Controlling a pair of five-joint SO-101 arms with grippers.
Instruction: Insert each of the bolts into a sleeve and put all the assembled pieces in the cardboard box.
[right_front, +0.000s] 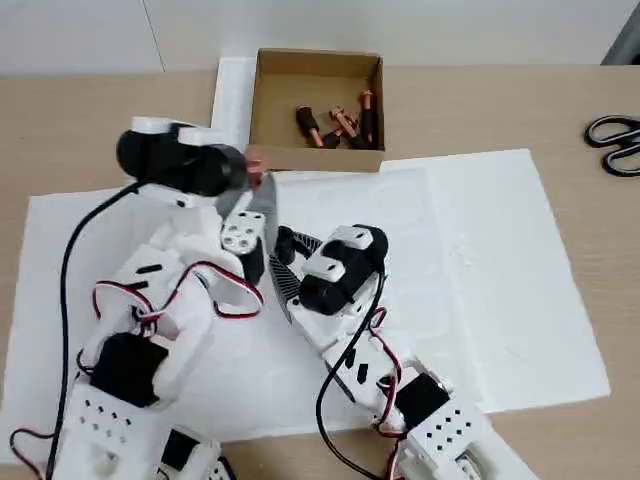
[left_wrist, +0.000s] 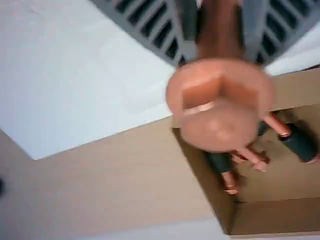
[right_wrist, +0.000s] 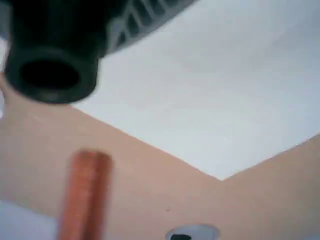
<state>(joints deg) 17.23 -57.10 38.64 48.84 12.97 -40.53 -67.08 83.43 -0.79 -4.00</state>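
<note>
I'm looking down on the tan surface (right_front: 80, 130), with the white sheet (right_front: 480, 260) spread across most of it and both arms planted on the sheet's near side. A broad stretch of sheet runs from beside the right arm out to the sheet's right edge.

The cardboard box (right_front: 280, 85) sits at the far side, its front wall just over the sheet's far edge. Inside I can see a few assembled pieces (right_front: 340, 125), copper and black, bunched toward the middle and right of the floor.

The left pincer (right_front: 256, 178) hangs at the box's near left corner, just outside the front wall. It's pressed together on a copper bolt (left_wrist: 220, 100), with the fingers on the shaft and the wide head sticking out toward my wrist camera.

The right pincer (right_front: 285, 268) is near the left one but apart from it, nearer to me. It's pinching a black sleeve (right_wrist: 50, 65) whose open mouth is facing out.

Scissors (right_front: 615, 145) lie at the surface's right edge, well apart from everything.
</note>
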